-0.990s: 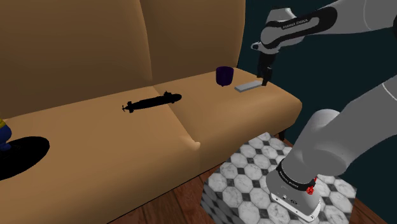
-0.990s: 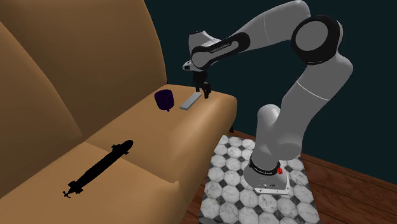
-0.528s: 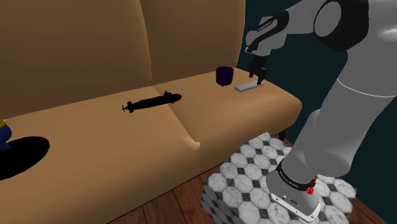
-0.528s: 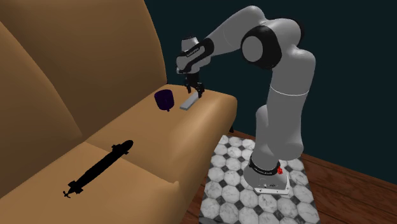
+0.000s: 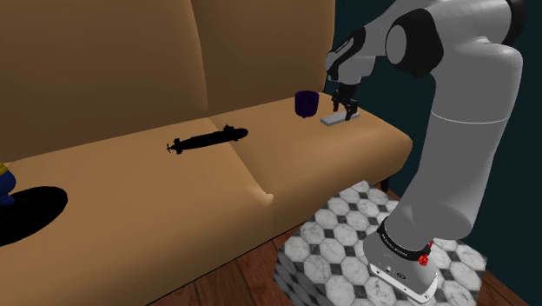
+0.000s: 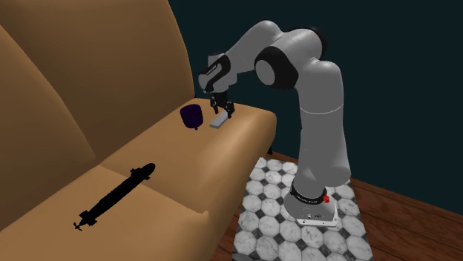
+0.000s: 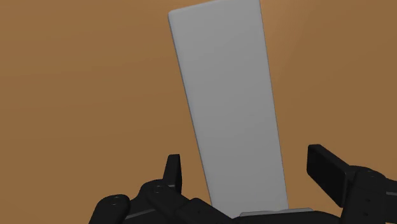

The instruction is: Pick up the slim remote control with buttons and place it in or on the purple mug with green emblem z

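The remote [image 5: 333, 120] [image 6: 218, 121] [image 7: 229, 108] is a plain grey flat slab lying on the tan sofa seat near its outer end. My black gripper [image 5: 345, 108] [image 6: 222, 110] [image 7: 245, 175] hangs open just above it, one finger on each long side, not touching. In the wrist view the slab runs away from between the two fingers [image 7: 327, 168]. The dark purple mug [image 5: 305, 103] [image 6: 191, 116] stands upright on the seat a short way beyond the remote, toward the backrest.
A black submarine toy [image 5: 207, 139] [image 6: 115, 196] lies mid-seat. A black round patch [image 5: 30, 211] and a blue-yellow object [image 5: 4, 182] sit at the shoulder view's far left. The sofa backrest [image 5: 156, 61] rises behind. The tiled stand [image 5: 347, 239] is beside the sofa's front edge.
The arm has swung toward the mug side and lowered; the gripper moved from the remote's outer end to over its middle, straddling it. The fingers stayed open.
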`<state>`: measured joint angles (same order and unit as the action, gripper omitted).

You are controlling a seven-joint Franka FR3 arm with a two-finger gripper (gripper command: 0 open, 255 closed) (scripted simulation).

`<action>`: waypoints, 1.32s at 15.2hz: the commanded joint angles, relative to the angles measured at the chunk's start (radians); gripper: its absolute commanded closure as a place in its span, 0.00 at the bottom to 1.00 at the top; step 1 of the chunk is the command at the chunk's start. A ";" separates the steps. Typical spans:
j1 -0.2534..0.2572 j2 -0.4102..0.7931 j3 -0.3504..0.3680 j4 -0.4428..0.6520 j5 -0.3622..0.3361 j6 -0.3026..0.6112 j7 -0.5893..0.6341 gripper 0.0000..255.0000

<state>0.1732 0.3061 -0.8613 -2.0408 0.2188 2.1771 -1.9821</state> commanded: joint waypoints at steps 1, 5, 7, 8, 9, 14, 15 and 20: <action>-0.011 0.021 0.011 -0.007 0.020 0.022 -0.015 0.00; -0.014 0.026 0.014 -0.010 0.025 0.028 -0.018 0.00; -0.014 0.026 0.014 -0.010 0.025 0.028 -0.018 0.00; -0.014 0.026 0.014 -0.010 0.025 0.028 -0.018 0.00; -0.014 0.026 0.014 -0.010 0.025 0.028 -0.018 0.00; -0.012 0.024 0.013 -0.011 0.023 0.028 -0.016 1.00; -0.012 0.024 0.013 -0.011 0.024 0.028 -0.016 1.00; -0.014 0.026 0.014 -0.010 0.025 0.028 -0.018 1.00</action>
<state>0.1597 0.3269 -0.8501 -2.0497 0.2425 2.2014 -1.9998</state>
